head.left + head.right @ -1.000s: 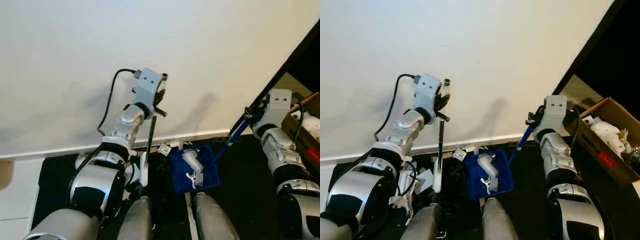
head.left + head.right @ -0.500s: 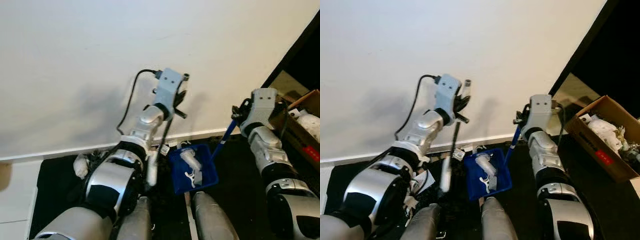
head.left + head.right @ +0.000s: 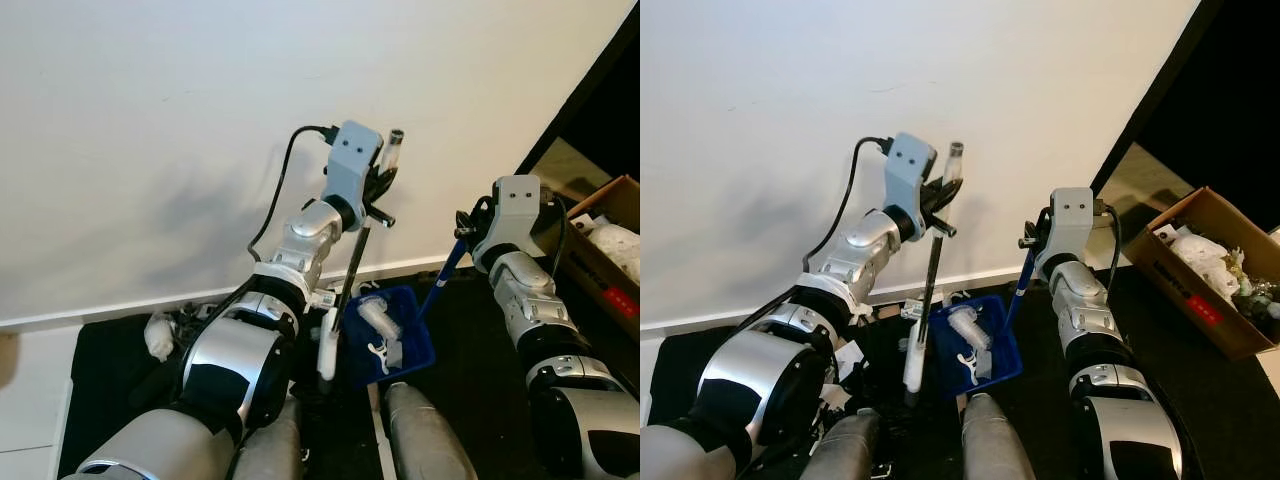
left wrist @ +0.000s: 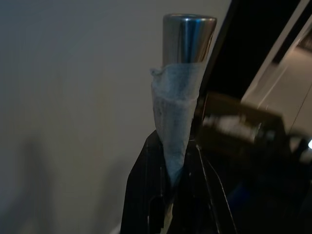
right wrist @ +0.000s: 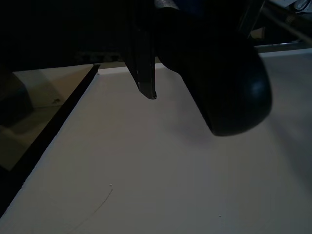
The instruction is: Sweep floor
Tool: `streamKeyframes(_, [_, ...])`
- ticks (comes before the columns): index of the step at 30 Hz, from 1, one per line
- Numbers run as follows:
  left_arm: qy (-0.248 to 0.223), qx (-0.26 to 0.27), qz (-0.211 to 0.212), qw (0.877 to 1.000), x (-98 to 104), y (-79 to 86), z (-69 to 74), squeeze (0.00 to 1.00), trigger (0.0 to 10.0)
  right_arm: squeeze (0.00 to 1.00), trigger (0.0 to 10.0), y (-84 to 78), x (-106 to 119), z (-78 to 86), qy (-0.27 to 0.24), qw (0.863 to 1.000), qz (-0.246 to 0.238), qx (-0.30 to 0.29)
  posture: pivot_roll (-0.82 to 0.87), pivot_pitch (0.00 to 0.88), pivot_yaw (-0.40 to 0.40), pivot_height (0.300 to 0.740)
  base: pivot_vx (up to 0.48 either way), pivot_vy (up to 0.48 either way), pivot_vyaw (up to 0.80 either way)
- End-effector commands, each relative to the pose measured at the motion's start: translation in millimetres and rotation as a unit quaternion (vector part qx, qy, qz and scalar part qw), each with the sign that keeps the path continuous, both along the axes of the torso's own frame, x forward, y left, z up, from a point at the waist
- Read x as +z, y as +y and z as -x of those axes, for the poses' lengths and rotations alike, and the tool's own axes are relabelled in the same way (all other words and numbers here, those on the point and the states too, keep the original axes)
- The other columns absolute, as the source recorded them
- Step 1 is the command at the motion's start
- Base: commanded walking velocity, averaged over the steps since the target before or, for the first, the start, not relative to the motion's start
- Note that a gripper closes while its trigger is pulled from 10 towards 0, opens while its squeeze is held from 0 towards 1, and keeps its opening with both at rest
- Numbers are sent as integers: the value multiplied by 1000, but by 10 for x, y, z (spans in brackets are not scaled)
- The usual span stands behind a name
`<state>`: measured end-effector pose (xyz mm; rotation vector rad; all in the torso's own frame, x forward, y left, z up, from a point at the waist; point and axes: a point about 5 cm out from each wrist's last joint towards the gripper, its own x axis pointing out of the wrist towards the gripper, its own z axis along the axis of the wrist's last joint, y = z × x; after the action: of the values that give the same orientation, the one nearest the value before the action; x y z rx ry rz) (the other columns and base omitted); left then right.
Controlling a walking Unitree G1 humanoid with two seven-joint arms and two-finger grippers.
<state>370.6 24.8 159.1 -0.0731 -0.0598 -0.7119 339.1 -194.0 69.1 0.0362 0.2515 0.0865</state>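
Observation:
My left gripper is shut on a broom handle, a black rod with a taped, silver-capped top. The rod slants down to a white lower section at the left edge of the blue dustpan. The pan sits on the dark floor just before my legs and holds white litter. Its blue handle rises to my right gripper, which is shut on it. The handle's dark rounded end shows in the right wrist view.
A white wall with a baseboard runs close ahead. Crumpled white litter lies on the dark floor at the left. An open cardboard box full of items stands at the right. My two legs are at the bottom.
My left arm has swung the broom to the right, from well left of the dustpan to its left edge. The right arm with the pan handle has shifted slightly left.

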Motion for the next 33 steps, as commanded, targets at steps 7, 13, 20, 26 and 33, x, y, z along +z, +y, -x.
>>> streamKeyframes(7, [-79,-94,107,987,708,-485,81,0,10000,0,10000,148,-119,48,26,999,-35,17,5,133,34,740,0,0,0])
streamKeyframes(13, [-130,-130,101,978,983,-351,92,0,10000,0,10000,136,-131,60,27,999,-35,16,2,133,44,740,0,0,0])
streamKeyframes(20, [-173,-158,40,971,1155,232,107,0,10000,0,10000,110,-146,81,29,999,-38,15,15,132,41,740,0,0,0])
streamKeyframes(26, [-193,-127,-79,970,1134,872,131,0,10000,0,10000,58,-162,109,32,998,-47,15,30,128,35,740,0,0,0])
streamKeyframes(33, [-146,-19,-223,964,682,1465,140,0,10000,0,10000,-55,-188,154,37,998,-45,12,38,120,27,740,0,0,0])
